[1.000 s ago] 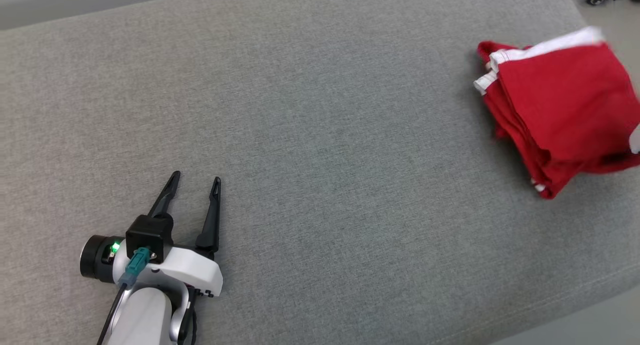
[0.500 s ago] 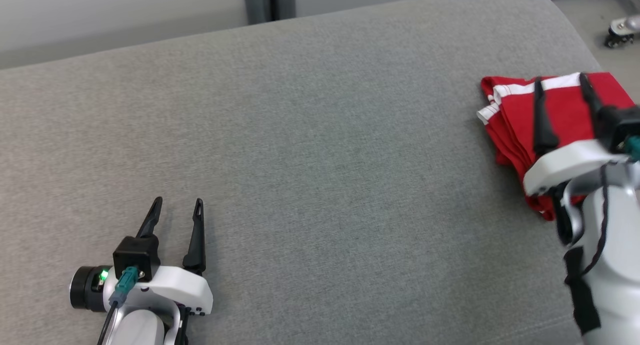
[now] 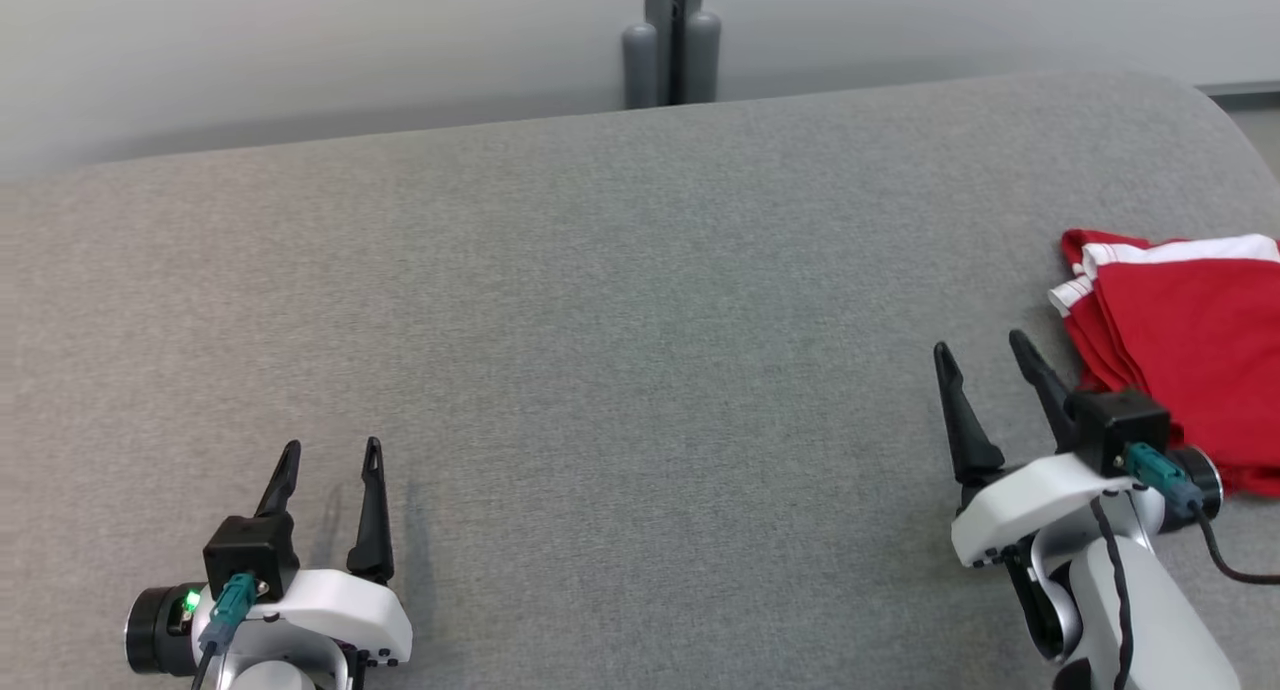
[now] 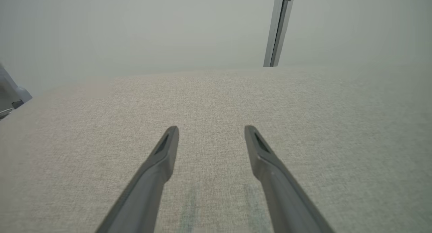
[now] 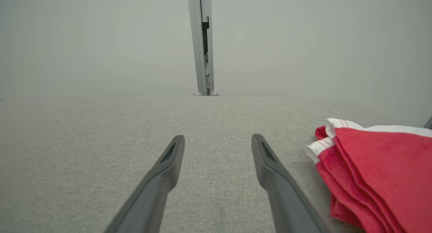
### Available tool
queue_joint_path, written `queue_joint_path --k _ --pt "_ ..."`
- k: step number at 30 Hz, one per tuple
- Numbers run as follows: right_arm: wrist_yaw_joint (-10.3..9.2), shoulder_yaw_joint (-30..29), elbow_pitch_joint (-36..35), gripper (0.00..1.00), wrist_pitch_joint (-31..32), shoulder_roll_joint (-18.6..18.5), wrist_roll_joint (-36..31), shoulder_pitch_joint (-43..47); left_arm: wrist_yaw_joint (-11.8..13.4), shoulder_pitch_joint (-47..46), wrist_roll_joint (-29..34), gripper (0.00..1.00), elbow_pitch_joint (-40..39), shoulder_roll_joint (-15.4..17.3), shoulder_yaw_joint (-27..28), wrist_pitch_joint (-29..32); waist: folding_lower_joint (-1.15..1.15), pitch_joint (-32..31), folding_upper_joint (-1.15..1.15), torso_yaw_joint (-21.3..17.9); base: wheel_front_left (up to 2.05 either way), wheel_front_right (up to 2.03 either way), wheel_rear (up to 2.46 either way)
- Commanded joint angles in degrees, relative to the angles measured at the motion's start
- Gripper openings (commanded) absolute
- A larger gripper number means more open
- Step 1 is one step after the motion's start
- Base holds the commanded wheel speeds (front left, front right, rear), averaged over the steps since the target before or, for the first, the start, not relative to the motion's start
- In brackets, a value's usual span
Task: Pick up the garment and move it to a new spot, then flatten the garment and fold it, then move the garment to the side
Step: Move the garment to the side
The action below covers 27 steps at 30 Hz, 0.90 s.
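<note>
My right pincer (image 3: 978,346) has drawn back, fingers apart, just left of the folded red garment (image 3: 1190,360). My left pincer (image 3: 332,445) stands apart too; the task looks done.

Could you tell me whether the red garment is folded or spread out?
Folded: the garment lies as a compact stack, several layered edges showing along its side.

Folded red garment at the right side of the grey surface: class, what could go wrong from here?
1. The right gripper, open, sits close beside the garment, next to its stacked layers; a sideways swing might catch them and undo the fold.
2. The garment lies towards the rounded right end of the grey surface and runs out of the head view there, so a nudge could perhaps push it off.
</note>
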Motion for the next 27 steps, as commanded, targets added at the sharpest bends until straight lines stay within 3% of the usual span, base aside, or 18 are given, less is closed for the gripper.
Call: queue_joint_path --k 1,10,27 --pt "-0.03 0.10 -0.17 1.00 -0.07 -0.48 0.73 1.12 0.37 0.37 -0.64 1.00 -0.19 0.23 0.25 0.01 0.00 -1.12 0.00 1.31 0.00 0.00 0.00" --pt "-0.03 1.25 -1.40 1.00 -0.07 -0.44 3.39 4.86 0.81 2.22 -2.07 1.00 -0.12 0.21 1.10 0.01 0.00 -4.22 0.00 3.39 0.00 0.00 0.00" --pt "-0.02 0.88 -3.85 1.00 -0.07 -0.40 2.83 9.08 0.44 5.12 -2.33 1.00 0.28 0.21 1.19 0.02 0.00 -7.47 0.00 3.08 0.00 0.00 0.00"
